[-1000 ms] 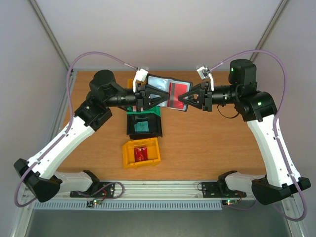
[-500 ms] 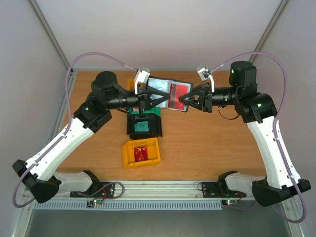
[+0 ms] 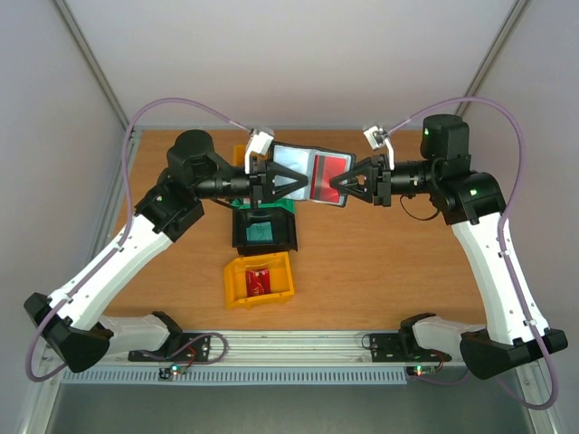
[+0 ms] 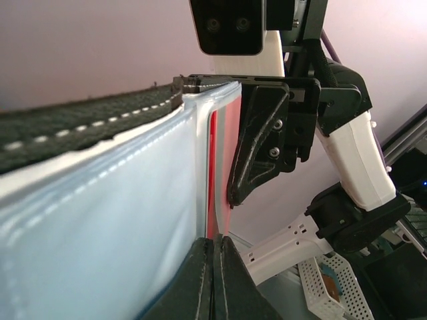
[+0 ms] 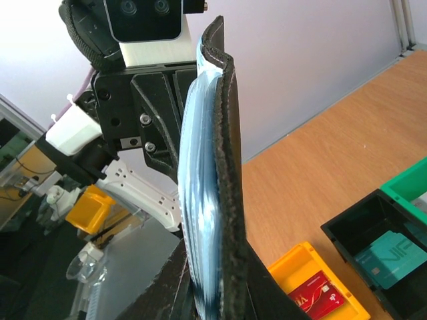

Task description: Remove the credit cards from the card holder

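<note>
The black card holder (image 3: 298,163) hangs open in the air between my two grippers, its shiny grey-blue pockets up. A red credit card (image 3: 327,174) sits in its right half. My left gripper (image 3: 303,183) is shut on the edge of that red card (image 4: 217,167), beside the pale pocket sheet (image 4: 100,200). My right gripper (image 3: 333,185) is shut on the holder's right cover (image 5: 223,133). A teal card (image 3: 261,231) lies in the black bin (image 3: 240,237). Another red card (image 3: 259,282) lies in the front yellow bin (image 3: 232,287).
A green bin (image 3: 237,193) and a second yellow bin (image 3: 239,152) stand partly hidden under the left arm. The three bins also show low in the right wrist view: black (image 5: 353,230), yellow (image 5: 293,257), green (image 5: 410,183). Bare wood lies to the right.
Both grippers shifted only slightly, with the holder still held between them. The holder lies a little more level. The left gripper has closed fully; the right grip is unchanged.
</note>
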Controlling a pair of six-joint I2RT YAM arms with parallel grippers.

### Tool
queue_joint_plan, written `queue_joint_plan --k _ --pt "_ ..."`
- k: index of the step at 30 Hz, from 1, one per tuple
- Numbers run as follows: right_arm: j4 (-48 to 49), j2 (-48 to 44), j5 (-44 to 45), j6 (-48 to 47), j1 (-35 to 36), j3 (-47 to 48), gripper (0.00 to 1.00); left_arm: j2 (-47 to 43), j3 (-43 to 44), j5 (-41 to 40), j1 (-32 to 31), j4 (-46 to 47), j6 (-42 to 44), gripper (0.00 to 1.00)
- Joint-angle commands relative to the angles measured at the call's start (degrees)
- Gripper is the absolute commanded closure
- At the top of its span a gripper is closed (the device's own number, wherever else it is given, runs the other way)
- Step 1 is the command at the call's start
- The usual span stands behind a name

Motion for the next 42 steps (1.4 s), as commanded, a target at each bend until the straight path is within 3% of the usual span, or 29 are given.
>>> queue_joint_plan --k 1,4,6,15,20,23,30,34,37,42 --pt "3.89 0.55 -4.25 2.13 -0.26 0.62 0.94 0.38 0.28 1.49 0.21 1.77 0.99 0.95" --pt "7.49 0.52 -4.79 3.87 -0.1 0.78 0.95 1.86 2.06 -0.19 0.02 -0.27 1.84 0.74" --pt "9.39 0.87 -4.85 5.33 0.43 0.95 0.95 2.54 2.89 0.17 -0.79 0.09 2.66 0.68" --pt "8.23 2.2 -7.16 3.67 1.76 2.78 0.95 2.53 3.16 -3.4 -2.57 -0.16 0.09 0.51" --pt "8.91 3.01 -10.83 5.45 1.94 3.72 0.95 5.14 4.13 3.27 -2.23 12.93 -7.46 0.43" --pt "9.61 2.84 -9.39 5.41 1.98 3.92 0.95 7.88 5.95 7.25 -3.12 17.99 -13.36 0.43" --pt "7.73 4.35 -1.89 3.99 1.94 5.26 0.97 9.11 8.1 8.91 -5.7 20.78 -16.11 0.56" --pt "7.15 5.5 2.25 4.56 1.98 6.68 0.97 8.78 8.26 8.21 -6.13 15.91 -13.18 0.67" --pt "12.26 5.31 0.67 7.63 2.66 6.61 0.97 9.08 8.53 5.05 -6.36 10.89 -10.13 0.7" --pt "12.44 5.5 -0.18 7.27 5.62 8.36 0.97 10.03 10.16 1.77 -6.85 0.28 -1.34 0.72"
